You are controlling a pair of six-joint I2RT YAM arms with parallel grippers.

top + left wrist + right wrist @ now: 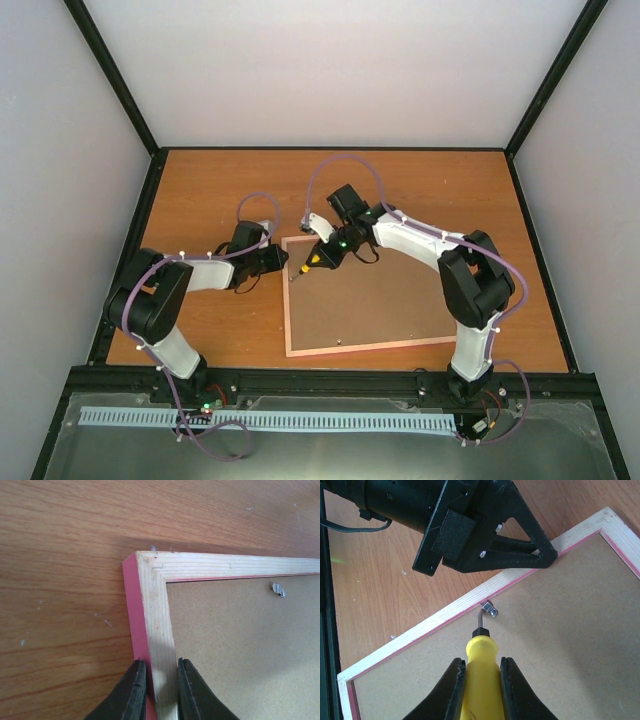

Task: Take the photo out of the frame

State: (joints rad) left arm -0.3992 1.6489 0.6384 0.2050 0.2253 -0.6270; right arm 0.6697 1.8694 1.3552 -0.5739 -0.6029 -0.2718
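The frame (370,346) lies face down on the table, its pale wooden back and pink edge (155,610) showing. A brown backing panel (240,645) fills it, and the photo is hidden. My left gripper (161,672) is shut on the frame's left rail near the far left corner. My right gripper (482,661) is shut on a yellow-handled screwdriver (481,680). Its tip touches a small metal clip (489,609) at the frame's left rail (445,614). In the top view both grippers meet at the frame's far left corner, the left (283,262) and the right (322,255).
The wooden table (220,180) is walled by black posts and white panels. The left gripper's black fingers (520,545) reach over the rail just beyond the clip. A second metal clip (278,589) sits on the far rail. A small clip (340,341) shows near the frame's near rail.
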